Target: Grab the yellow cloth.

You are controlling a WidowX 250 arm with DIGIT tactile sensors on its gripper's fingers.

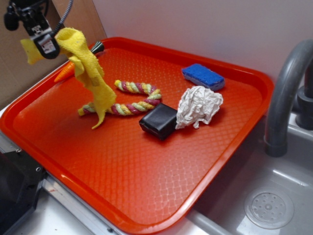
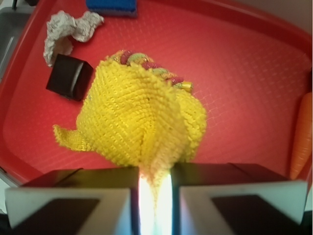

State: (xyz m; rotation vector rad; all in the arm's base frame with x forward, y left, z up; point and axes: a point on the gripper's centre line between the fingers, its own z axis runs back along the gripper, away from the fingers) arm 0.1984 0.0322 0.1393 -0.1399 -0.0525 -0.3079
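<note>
Yellow cloth (image 1: 92, 78): knitted, coarse weave, soft; pinched partway along between jaws of gripper (image 1: 43, 38), short flap sticking out left, longer part draping down to the right, long axis near vertical, lower tip at or just above tray (image 1: 146, 181). Gripper: clamped narrow on cloth, raised over tray's far left corner. Beneath and behind cloth: braided rope (image 1: 132, 98), yellow, pink, green. Toy carrot (image 2: 302, 137) near rim. Black block (image 1: 158, 121), crumpled white wad (image 1: 198, 105), blue sponge (image 1: 203, 76). Grey faucet (image 1: 286, 93).
</note>
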